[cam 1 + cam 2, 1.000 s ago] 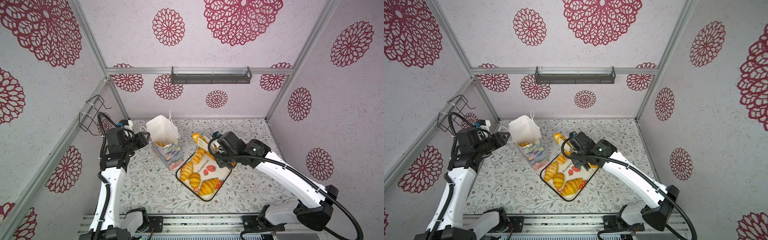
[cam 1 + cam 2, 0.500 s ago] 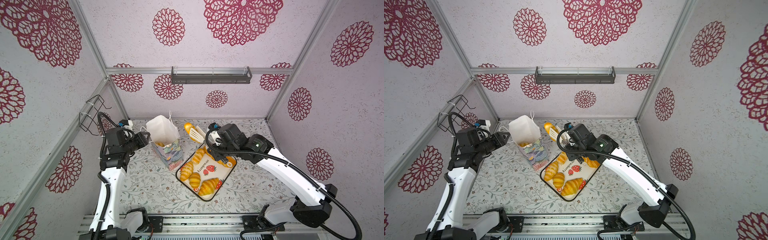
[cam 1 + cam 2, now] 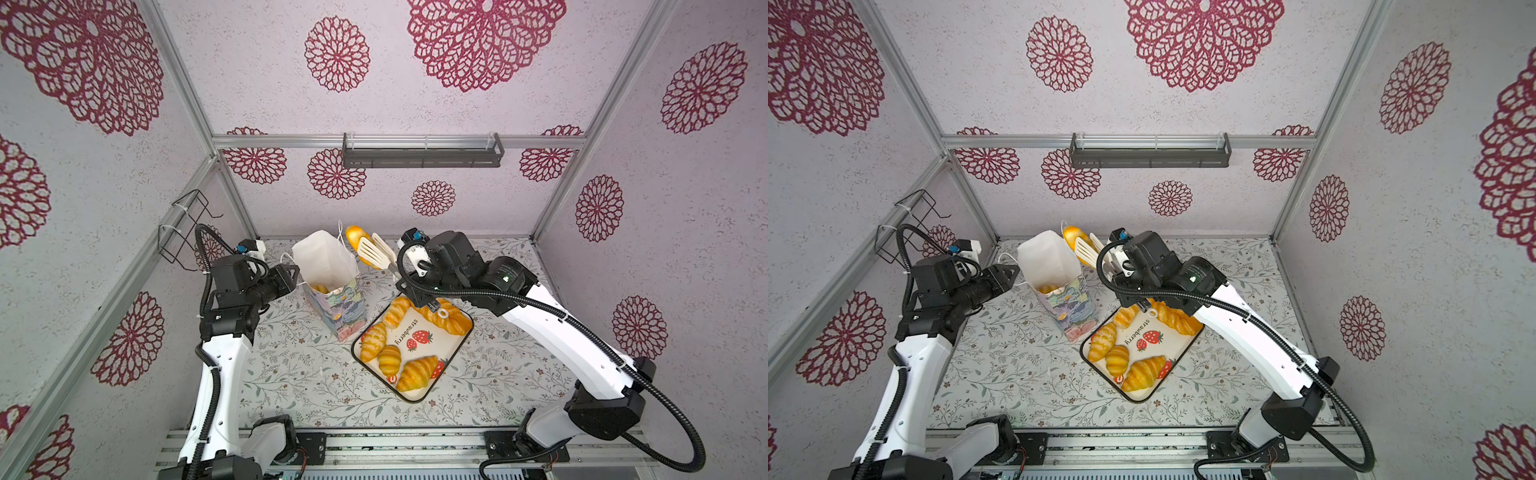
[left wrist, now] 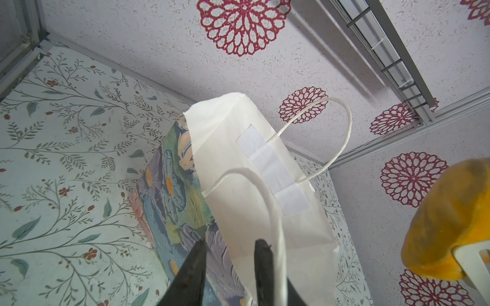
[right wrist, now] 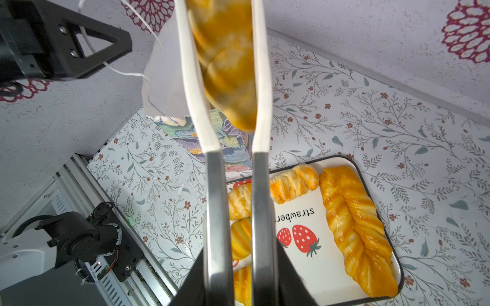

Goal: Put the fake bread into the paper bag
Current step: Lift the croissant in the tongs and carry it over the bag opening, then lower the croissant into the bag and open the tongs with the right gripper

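Floral-print tabletop in a walled booth — a toy loaf hangs in tongs beside the bag's mouth.

We see the right gripper clamped on the metal handles of the tongs. Their white slotted blades squeeze one long piece of fake bread in the upper middle of a top view, just right of the open paper bag. More bread lies on the strawberry tray at centre, and a little shows at the bag's bottom. The left gripper straddles the bag's near rim by a cord handle; we cannot tell whether its jaws pinch the paper. We judge the bread light, glossy and slippery — best squeezed across its middle, not at a rounded end. The bag looks thin and easily tipped, so we would steady it at the rim.
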You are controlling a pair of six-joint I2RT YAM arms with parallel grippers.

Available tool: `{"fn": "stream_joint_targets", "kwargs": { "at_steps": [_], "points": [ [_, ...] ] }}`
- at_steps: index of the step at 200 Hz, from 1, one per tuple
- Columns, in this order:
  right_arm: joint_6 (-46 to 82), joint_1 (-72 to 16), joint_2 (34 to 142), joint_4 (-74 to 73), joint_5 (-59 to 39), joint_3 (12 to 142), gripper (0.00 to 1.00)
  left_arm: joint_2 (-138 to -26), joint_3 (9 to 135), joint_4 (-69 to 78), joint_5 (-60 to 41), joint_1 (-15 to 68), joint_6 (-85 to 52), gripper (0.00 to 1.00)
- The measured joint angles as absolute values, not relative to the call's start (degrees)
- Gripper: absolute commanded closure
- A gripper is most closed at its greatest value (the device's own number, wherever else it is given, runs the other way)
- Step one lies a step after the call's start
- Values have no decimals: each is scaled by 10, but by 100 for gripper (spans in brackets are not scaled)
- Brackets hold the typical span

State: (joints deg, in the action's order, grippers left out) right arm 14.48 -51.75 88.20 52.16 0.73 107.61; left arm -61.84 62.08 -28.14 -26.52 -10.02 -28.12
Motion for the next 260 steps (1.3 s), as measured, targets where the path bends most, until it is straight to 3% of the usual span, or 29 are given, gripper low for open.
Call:
{"fn": "stream_joint_targets", "kwargs": {
  "at_steps": [201,260],
  "points": [
    [129,-544,1033,500,-48,1231,68,-618,621,-282,-265,-100,-281,69],
    [130,-545,1065,495,-49,1250,67,-618,621,-282,-265,-100,-281,80]
  ]
}}
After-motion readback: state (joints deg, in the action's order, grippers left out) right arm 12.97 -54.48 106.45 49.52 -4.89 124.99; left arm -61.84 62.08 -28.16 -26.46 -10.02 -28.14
